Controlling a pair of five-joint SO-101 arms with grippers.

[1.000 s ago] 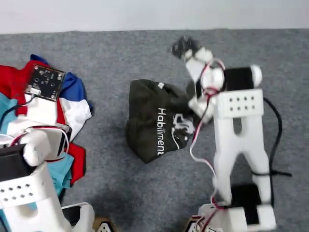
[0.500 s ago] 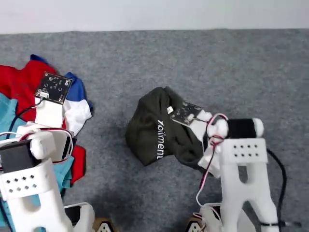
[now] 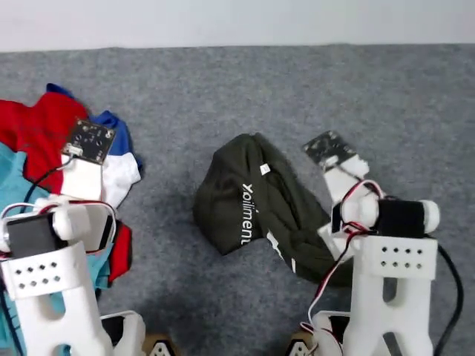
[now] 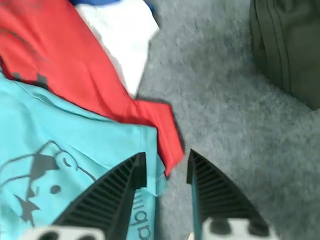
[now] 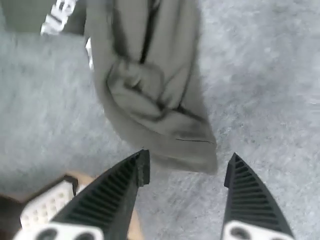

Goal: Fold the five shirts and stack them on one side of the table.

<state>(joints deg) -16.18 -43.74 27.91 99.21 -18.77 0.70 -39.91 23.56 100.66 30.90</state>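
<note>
Crumpled dark olive shirt (image 3: 245, 200) lay mid grey felt worktop (image 3: 185, 89), bare room beyond and to right. Soft red, white, turquoise shirt pile (image 3: 37, 133) hugged left edge. Left gripper (image 4: 166, 157) jaws slightly parted over pile; right gripper (image 5: 189, 156) jaws wide over olive hem, both empty.

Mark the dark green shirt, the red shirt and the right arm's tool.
dark green shirt (image 3: 230, 174): high view, on the bunched cloth above its white print.
red shirt (image 4: 60, 65): left wrist view, on its flat middle.
right tool (image 5: 189, 158): right wrist view, midway between its open fingertips.
</note>
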